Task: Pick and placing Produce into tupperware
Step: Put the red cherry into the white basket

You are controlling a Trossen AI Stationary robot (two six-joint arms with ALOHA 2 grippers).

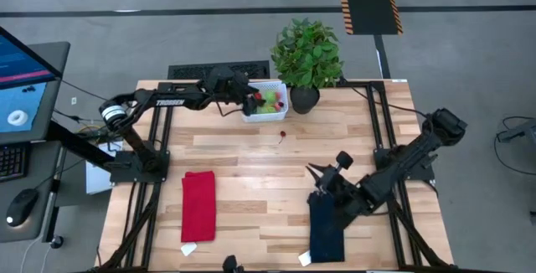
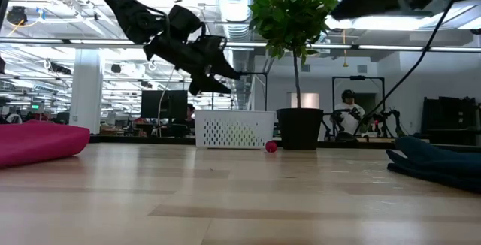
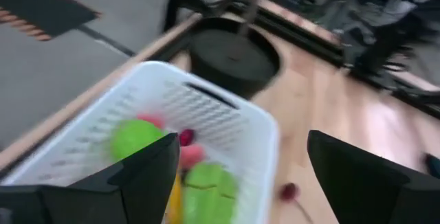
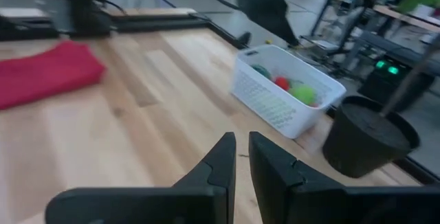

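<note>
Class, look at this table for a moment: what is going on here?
The left gripper hangs over the white basket at the far edge of the table, beside the potted plant, with its jaws open and nothing between them. Several toy fruits already lie in the basket. One small red piece lies on the table just in front of it. The right gripper waits near the dark blue cloth, jaws nearly together.

basket (image 1: pixel 270 102) at the surface's (image 1: pixel 251 164) far edge | plant pot (image 1: pixel 304 99) touching-close on its right | produce (image 1: pixel 269 100) inside it | one stray piece (image 1: pixel 283 135) near its front | left gripper (image 1: pixel 249 101) over its left end
</note>
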